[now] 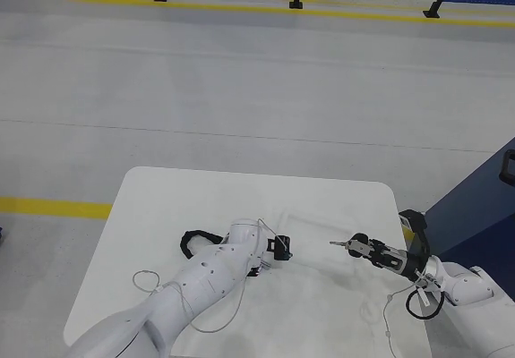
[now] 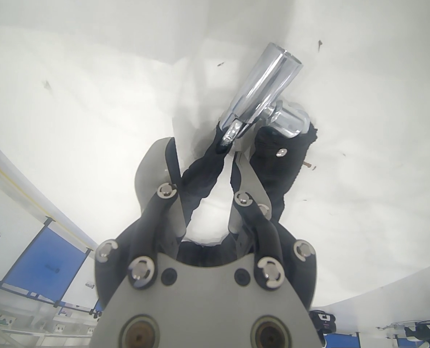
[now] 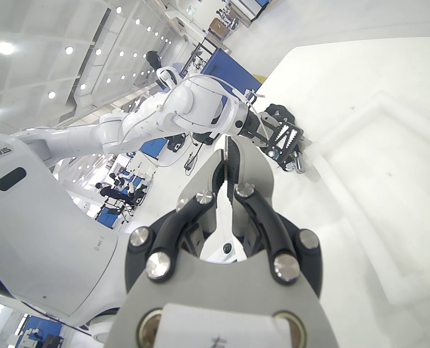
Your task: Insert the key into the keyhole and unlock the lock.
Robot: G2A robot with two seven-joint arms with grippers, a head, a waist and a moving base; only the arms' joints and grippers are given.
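- While the left jaws are closing on the black sleeved cable (image 2: 200, 175) of the lock (image 1: 281, 248), the lock sits near the middle of the white tabletop (image 1: 329, 192), at the tip of the left arm.
- Its chrome barrel (image 2: 262, 85) juts out past the jaw tips at a tilt. A second chrome fitting lies just beside it, where the other end of the cable joins.
- On the outer side of the left arm, the rest of the cable lies as a black loop (image 1: 188, 238) on the tabletop.
- The right jaws are pressed together, pads meeting in the right wrist view. From above, a thin metal key (image 1: 337, 242) sticks out of them and points toward the lock.
- Key and lock are apart, with bare tabletop between them.
- From the right wrist view the barrel sits low at the tabletop, but I cannot tell whether it touches the surface.
- A shallow raised ridge (image 3: 340, 182) marks a rectangle in the tabletop near the lock.
- A blue cabinet (image 1: 499, 206) stands beside the tabletop on the right arm's side, and a yellow line (image 1: 33, 206) runs along the floor on the other side.
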